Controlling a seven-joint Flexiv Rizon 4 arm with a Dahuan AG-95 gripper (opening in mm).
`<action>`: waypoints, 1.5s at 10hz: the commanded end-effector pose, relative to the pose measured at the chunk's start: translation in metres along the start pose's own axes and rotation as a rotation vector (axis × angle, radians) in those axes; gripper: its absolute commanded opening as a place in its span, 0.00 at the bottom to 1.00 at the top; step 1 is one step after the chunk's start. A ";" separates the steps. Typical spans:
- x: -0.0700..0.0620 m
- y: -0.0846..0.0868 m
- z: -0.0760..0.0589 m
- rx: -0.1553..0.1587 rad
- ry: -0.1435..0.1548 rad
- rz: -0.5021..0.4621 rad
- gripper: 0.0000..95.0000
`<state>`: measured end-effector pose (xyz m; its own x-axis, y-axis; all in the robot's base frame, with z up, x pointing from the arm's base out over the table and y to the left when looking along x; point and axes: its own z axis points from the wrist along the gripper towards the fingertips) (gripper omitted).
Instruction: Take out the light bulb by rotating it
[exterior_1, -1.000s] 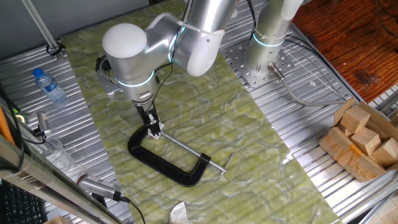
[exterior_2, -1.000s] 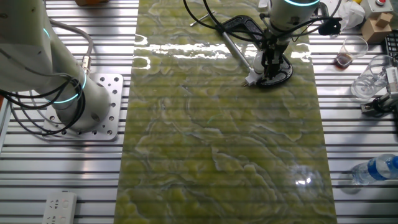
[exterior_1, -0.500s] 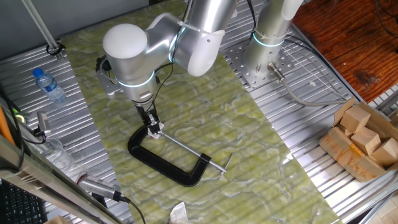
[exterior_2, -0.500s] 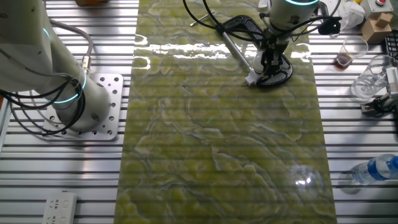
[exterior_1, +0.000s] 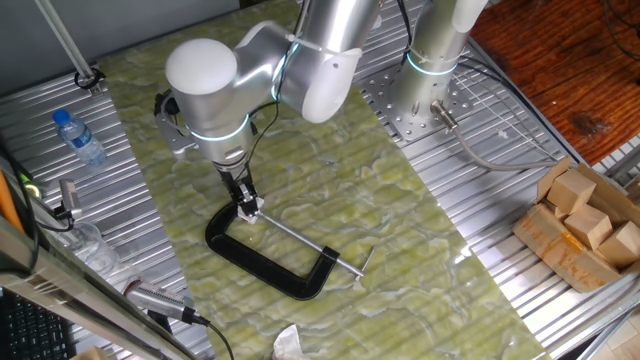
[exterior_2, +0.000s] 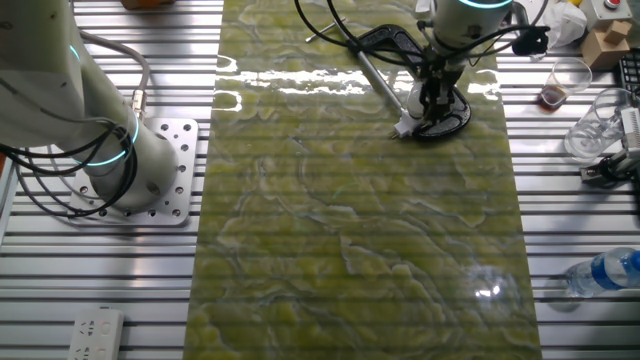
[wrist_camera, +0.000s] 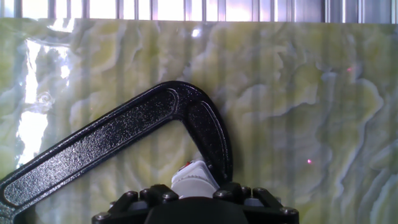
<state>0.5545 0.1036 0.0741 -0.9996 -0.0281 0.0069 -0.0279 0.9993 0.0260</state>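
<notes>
The light bulb (wrist_camera: 191, 176) sits at the end of the black C-clamp (wrist_camera: 124, 140), against the inside of the clamp's curved frame, on the green marbled mat (wrist_camera: 298, 106). In the hand view only its white top shows, just above the gripper body at the lower edge of the picture. The gripper (exterior_1: 246, 207) is lowered onto this spot; in both fixed views its fingers (exterior_2: 432, 108) straddle the white part at the clamp end. Whether the fingers are pressed onto the bulb or merely around it cannot be told, since the fingertips are hidden in the hand view and too small in the fixed views. Judged from position, the bulb remains seated in its holder: approach is complete, while unscrewing by rotation and lifting out are still to be done.
</notes>
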 end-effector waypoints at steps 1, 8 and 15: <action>0.000 0.000 0.000 0.000 0.001 -0.006 0.40; 0.000 0.000 0.000 -0.004 0.008 -0.070 0.00; 0.000 0.001 -0.001 -0.005 0.030 -0.561 0.00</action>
<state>0.5542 0.1055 0.0746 -0.9029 -0.4294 0.0193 -0.4285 0.9028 0.0381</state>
